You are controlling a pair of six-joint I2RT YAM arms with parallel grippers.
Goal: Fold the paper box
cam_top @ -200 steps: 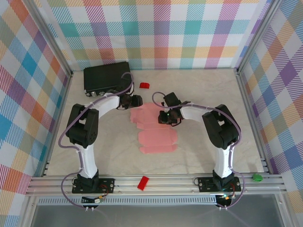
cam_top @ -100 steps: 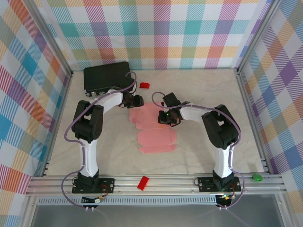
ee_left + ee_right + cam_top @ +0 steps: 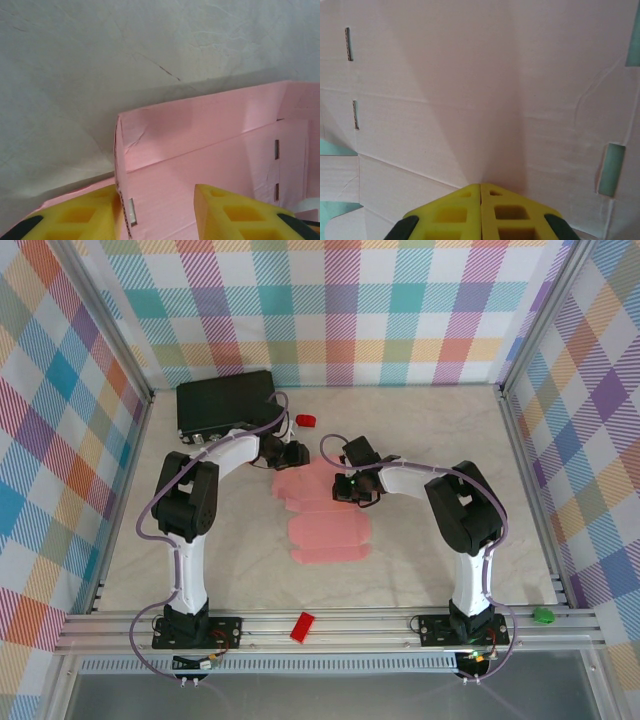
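Note:
The paper box (image 3: 328, 520) is a pale pink die-cut sheet lying mostly flat mid-table, with its far end lifted. My left gripper (image 3: 294, 454) sits at the sheet's far left corner. In the left wrist view the left gripper (image 3: 160, 215) is open. A raised side flap (image 3: 121, 150) stands on edge just inside the left yellow finger (image 3: 75, 217), and a back flap (image 3: 200, 125) is tilted up ahead. My right gripper (image 3: 346, 487) rests on the sheet's far right part. Seen from its wrist, the right gripper (image 3: 481, 187) is shut, tips pressed onto the pink card (image 3: 445, 100).
A black case (image 3: 225, 402) lies at the back left. One small red piece (image 3: 306, 421) sits just behind the left gripper, and another (image 3: 302, 626) rests on the front rail. A green object (image 3: 543, 616) sits at the right end of the rail.
The left arm raised its elbow and its gripper edged right onto the sheet's corner. The sheet shifted slightly up and left. The right gripper stayed pressed on the card.

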